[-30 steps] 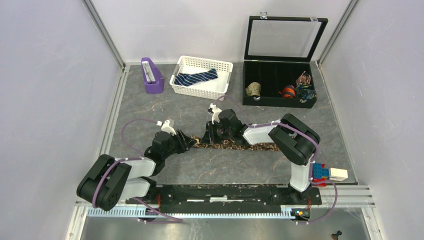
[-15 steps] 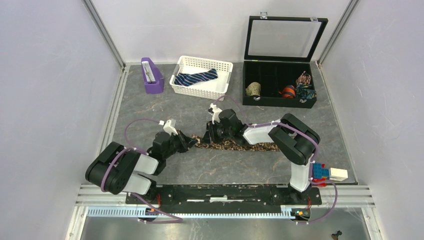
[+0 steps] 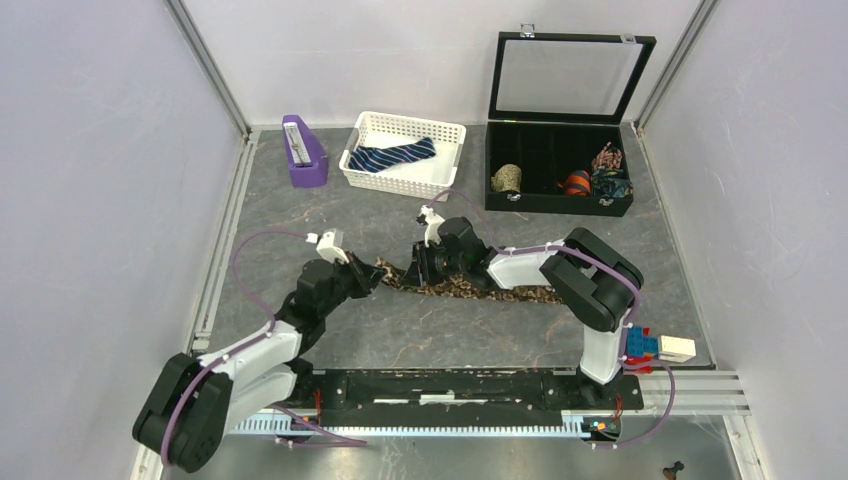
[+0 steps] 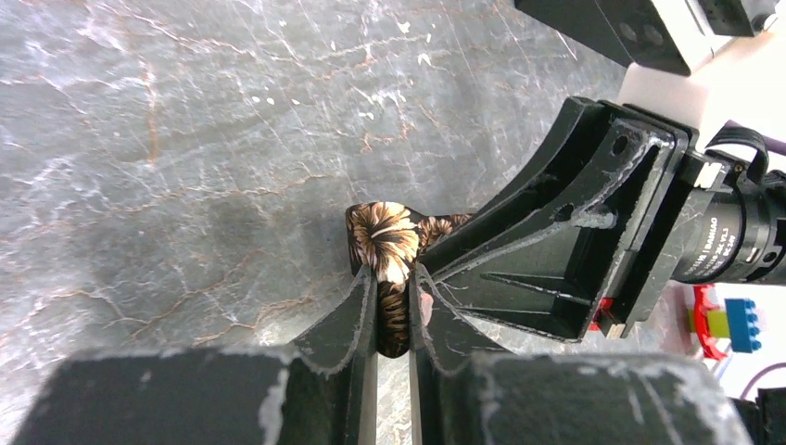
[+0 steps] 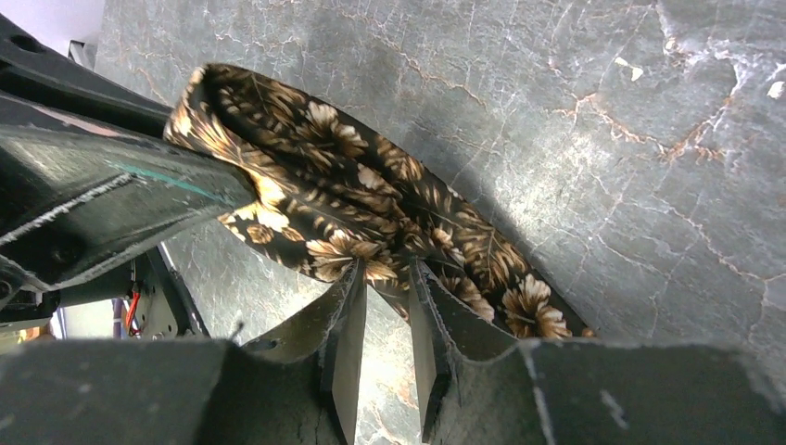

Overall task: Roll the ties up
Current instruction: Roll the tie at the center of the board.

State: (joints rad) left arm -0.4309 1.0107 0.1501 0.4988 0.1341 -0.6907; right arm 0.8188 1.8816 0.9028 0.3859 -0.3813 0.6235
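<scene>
The brown-and-tan tie point(image 3: 480, 290) lies across the middle of the table, its left end lifted and folded over. My left gripper point(image 3: 368, 275) is shut on that folded end, which shows between its fingers in the left wrist view point(image 4: 394, 287). My right gripper point(image 3: 418, 268) is just to the right, almost touching the left one, and pinches the tie's edge point(image 5: 385, 278). The tie's leafy print point(image 5: 371, 195) runs up to the left finger point(image 5: 93, 213). The navy striped tie point(image 3: 395, 155) lies in the white basket point(image 3: 440, 175).
A black box point(image 3: 560, 200) with its lid open stands at the back right and holds a tan roll point(image 3: 509, 178), an orange roll point(image 3: 574, 183) and a dark bundle point(image 3: 608, 180). A purple holder point(image 3: 303, 152) is at the back left. Toy bricks point(image 3: 655, 347) sit by the right arm's base.
The left arm's elbow has swung down and back, and its gripper has lifted slightly up and away. The tie's left end now rises off the table, folded between the two grippers.
</scene>
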